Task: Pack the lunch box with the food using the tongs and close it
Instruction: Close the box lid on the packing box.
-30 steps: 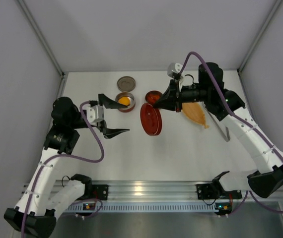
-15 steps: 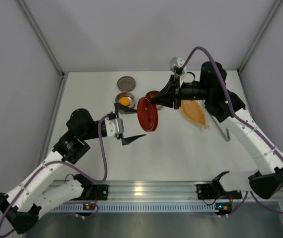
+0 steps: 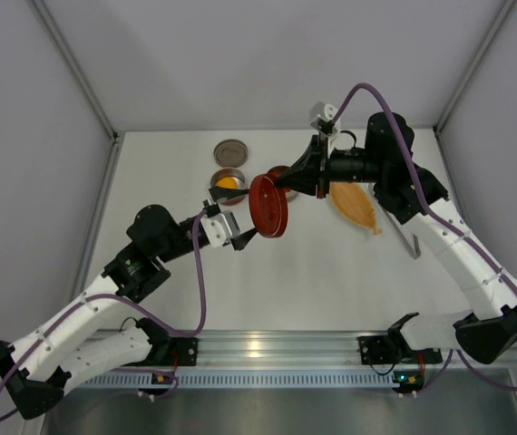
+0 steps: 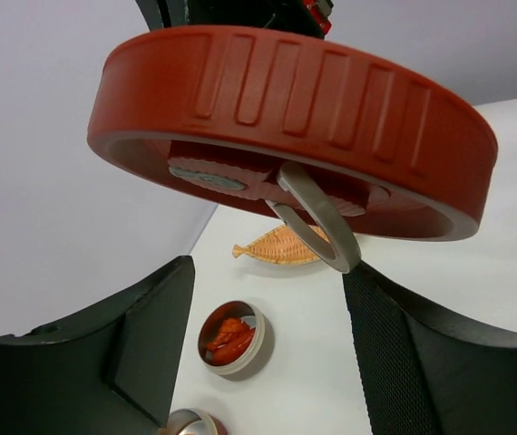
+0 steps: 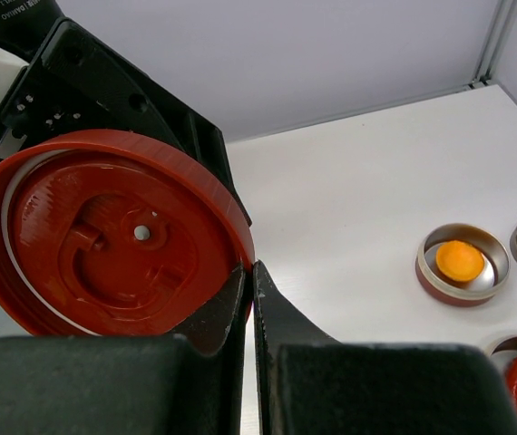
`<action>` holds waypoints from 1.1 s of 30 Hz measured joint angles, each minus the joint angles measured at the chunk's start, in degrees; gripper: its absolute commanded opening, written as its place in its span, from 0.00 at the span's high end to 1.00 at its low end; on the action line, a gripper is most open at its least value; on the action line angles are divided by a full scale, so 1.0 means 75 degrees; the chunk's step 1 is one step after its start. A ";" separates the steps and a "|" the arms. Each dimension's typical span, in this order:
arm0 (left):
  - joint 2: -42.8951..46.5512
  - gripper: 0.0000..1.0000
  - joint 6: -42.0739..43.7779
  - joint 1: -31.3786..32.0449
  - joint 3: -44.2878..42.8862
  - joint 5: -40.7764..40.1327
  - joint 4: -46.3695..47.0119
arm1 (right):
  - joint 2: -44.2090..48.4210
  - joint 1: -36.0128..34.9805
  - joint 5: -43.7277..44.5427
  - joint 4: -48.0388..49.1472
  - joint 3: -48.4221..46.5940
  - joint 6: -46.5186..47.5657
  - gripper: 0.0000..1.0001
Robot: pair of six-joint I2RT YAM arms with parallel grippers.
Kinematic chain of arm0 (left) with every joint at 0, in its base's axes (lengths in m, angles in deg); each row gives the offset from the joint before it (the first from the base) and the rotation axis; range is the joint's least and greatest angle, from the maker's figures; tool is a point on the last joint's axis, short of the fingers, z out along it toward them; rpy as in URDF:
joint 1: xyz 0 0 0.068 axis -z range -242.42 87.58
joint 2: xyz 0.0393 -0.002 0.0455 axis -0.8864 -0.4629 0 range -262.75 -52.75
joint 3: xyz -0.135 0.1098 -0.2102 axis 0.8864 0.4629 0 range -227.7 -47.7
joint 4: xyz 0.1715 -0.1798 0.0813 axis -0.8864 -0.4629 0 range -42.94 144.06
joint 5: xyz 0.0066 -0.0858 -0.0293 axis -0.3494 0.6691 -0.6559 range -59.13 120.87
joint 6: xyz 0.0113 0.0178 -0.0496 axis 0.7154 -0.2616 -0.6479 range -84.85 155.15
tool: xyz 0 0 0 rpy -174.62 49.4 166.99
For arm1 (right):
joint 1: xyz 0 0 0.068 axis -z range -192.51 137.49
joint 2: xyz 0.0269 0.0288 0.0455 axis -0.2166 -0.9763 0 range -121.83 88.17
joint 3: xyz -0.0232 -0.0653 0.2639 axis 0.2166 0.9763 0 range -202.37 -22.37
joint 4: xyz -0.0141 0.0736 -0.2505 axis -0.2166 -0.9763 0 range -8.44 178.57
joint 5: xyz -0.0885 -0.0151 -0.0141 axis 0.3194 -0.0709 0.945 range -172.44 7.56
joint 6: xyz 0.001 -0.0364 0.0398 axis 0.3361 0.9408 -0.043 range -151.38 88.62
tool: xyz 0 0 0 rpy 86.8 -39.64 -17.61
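I'm seeing the right gripper (image 5: 249, 272) pinching the thin rim of the round, ribbed red plastic lid (image 3: 269, 207), tilted on edge above the table. The left gripper (image 3: 246, 215) is hovering just left of it, fingers spread wide, gripping nothing. The round orange-yellow food (image 5: 459, 260) is sitting in a shiny steel tin (image 5: 458, 295) and the red slices (image 4: 229, 333) in a second tin (image 4: 260, 340) — the slender grey tongs (image 3: 413, 243) are lying at the right, beside the woven leaf dish (image 3: 356, 207).

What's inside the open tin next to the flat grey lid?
The open tin holds one round orange-yellow piece on its shiny bottom. Anything beneath that piece is hidden.
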 measured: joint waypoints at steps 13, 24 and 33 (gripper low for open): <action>0.0254 0.35 -0.0143 0.0003 0.0187 0.0487 0.0149 | -0.0087 -0.0015 0.0300 -0.0009 0.0099 -0.0163 1.00; 0.0154 0.57 -0.0740 0.0079 0.0189 -0.0006 0.0323 | -0.0134 -0.0015 0.0300 0.0157 0.0399 -0.0469 1.00; 0.0020 0.66 -0.0851 0.0044 0.0076 -0.0163 0.0306 | -0.0140 -0.0020 -0.0239 0.0356 0.0562 -0.0941 1.00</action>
